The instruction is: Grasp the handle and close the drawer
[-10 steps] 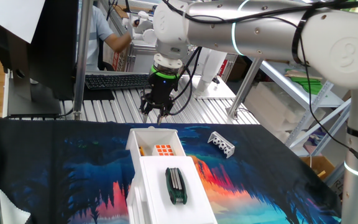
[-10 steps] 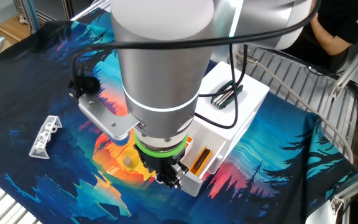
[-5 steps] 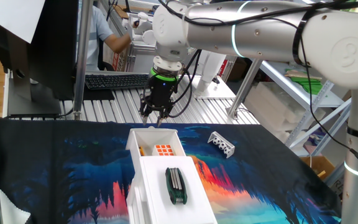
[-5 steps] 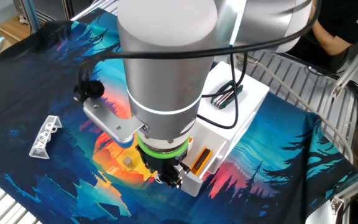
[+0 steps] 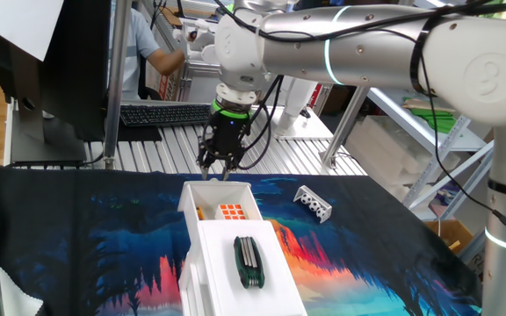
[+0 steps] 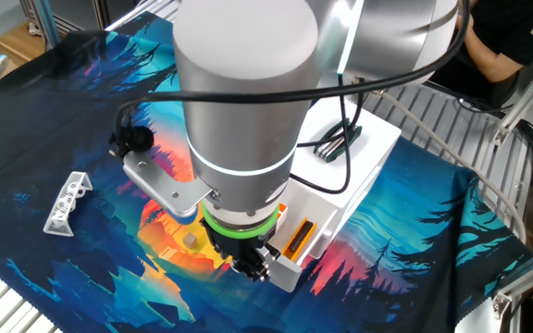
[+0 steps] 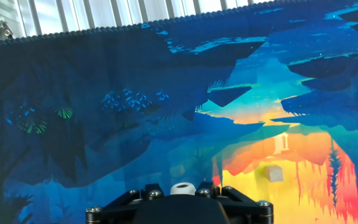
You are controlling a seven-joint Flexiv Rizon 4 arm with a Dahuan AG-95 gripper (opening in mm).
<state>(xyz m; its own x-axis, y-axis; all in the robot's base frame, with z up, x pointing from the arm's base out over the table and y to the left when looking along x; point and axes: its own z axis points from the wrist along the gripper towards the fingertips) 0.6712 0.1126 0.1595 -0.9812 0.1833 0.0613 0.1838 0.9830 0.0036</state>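
The white drawer [image 5: 220, 204] stands pulled out of its white box unit [image 5: 235, 281], with an orange cube inside. My gripper [image 5: 216, 168] points down just above the drawer's far front panel, where the handle [image 5: 213, 182] is a small white tab right below the fingertips. The dark fingers stand a little apart with nothing between them. In the other fixed view the gripper [image 6: 253, 268] hangs at the drawer's [image 6: 315, 231] front end and hides the handle. The hand view shows the cloth, the table's slats, the finger linkages and the white handle tab.
A dark green multi-tool [image 5: 247, 261] lies on top of the box unit. A small perforated block [image 5: 313, 203] sits on the painted cloth to the right. A tiny grey cube [image 7: 274, 173] rests on the cloth. A keyboard [image 5: 161, 114] and a person [image 5: 152, 48] are behind the table.
The gripper has shifted slightly down over the drawer's front panel. The drawer has not moved.
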